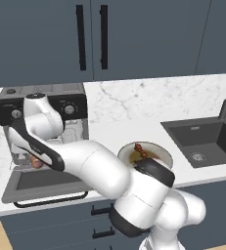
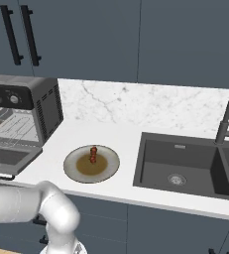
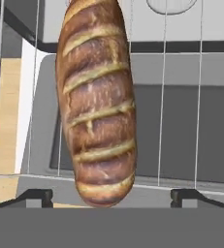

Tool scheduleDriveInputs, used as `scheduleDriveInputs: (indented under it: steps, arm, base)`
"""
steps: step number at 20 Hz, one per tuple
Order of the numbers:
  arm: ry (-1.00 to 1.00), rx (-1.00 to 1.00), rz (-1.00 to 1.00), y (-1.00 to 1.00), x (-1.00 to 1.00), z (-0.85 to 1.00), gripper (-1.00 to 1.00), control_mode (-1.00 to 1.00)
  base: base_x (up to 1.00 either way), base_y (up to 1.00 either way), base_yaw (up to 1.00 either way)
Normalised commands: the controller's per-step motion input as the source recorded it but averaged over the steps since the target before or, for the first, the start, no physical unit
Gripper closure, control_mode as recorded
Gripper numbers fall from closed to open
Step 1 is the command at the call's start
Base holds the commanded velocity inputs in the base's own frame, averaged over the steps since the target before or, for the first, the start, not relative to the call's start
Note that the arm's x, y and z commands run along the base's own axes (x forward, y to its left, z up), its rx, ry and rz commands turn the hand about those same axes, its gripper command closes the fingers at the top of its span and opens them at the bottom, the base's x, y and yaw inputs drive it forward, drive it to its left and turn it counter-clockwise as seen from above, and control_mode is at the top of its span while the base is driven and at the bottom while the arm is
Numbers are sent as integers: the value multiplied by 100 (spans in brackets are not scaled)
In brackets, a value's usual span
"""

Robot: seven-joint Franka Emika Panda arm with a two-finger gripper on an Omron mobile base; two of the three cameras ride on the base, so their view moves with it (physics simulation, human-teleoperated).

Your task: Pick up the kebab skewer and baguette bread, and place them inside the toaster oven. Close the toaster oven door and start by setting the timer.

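The baguette bread (image 3: 96, 104) lies lengthwise on the wire rack (image 3: 181, 97) of the toaster oven (image 1: 41, 100). My gripper (image 3: 111, 196) is open: its two fingertips (image 3: 36, 196) stand wide apart on either side of the loaf's near end, clear of the crust. In the left base view my hand reaches into the oven mouth, with a bit of the loaf (image 1: 34, 162) showing beside it. The toaster oven door (image 1: 41, 184) hangs open and flat in front. The kebab skewer (image 2: 93, 154) rests on a round plate (image 2: 74, 171) right of the oven.
A dark sink (image 2: 185, 163) with a faucet (image 2: 227, 119) is set into the white counter to the right. Dark cabinets with bar handles (image 1: 103, 36) hang above. The counter's front edge runs just before the plate and oven door.
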Motion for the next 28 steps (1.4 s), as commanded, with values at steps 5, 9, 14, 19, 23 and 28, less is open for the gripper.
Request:
scheduleDriveInputs:
  steps: [5,9,14,19,23,28]
  arm:
    - [-6,0,0,-86,-81,43,-100,-100]
    - [-9,0,1,-100,-100,22,-100,-100]
    - [-2,0,4,-100,-98,0,-100,-100]
    - [3,0,0,-100,-27,1,-100,-100]
    - [7,0,0,-100,4,12,-100,-100]
    - [8,0,3,-100,28,8,-100,-100]
  base:
    - [0,0,0]
    - [0,0,0]
    - [0,0,0]
    - [0,0,0]
    - [0,0,0]
    - [0,0,0]
